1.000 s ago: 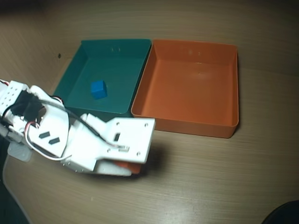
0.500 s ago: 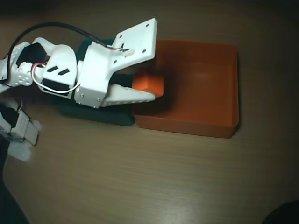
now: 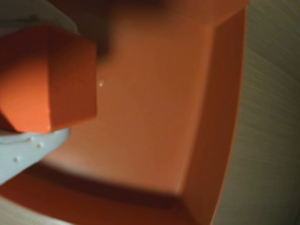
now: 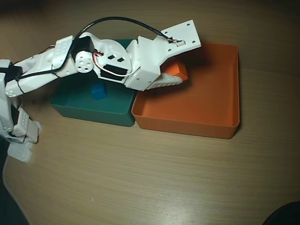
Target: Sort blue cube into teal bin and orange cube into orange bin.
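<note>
My gripper (image 4: 180, 71) is shut on the orange cube (image 4: 176, 70) and holds it above the left part of the orange bin (image 4: 206, 123). In the wrist view the orange cube (image 3: 47, 79) fills the upper left, pinched against a white finger (image 3: 23, 150), with the orange bin's floor (image 3: 150, 122) below it. The blue cube (image 4: 98, 91) lies inside the teal bin (image 4: 89, 110), partly under my arm. The two bins stand side by side, touching.
The arm's base (image 4: 18, 126) stands at the left edge of the wooden table (image 4: 154, 178). A dark object (image 4: 283, 215) shows at the bottom right corner.
The arm has swung right from above the table in front of the bins, carrying the orange cube over the orange bin. The blue cube stayed in the teal bin.
</note>
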Motion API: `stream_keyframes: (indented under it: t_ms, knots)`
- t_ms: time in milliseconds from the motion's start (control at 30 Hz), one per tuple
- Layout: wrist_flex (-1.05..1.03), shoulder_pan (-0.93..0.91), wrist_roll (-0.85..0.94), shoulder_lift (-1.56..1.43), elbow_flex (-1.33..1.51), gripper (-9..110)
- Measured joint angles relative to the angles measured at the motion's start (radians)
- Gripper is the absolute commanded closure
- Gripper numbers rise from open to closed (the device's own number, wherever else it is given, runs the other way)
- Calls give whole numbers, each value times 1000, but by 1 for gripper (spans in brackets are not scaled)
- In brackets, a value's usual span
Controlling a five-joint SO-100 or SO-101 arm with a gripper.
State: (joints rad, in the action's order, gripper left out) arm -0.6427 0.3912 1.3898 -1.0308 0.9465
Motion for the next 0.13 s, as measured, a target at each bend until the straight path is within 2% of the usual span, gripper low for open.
stream_keyframes:
  t_ms: [133]
  knots:
    - [0,15,0,89,-80,107]
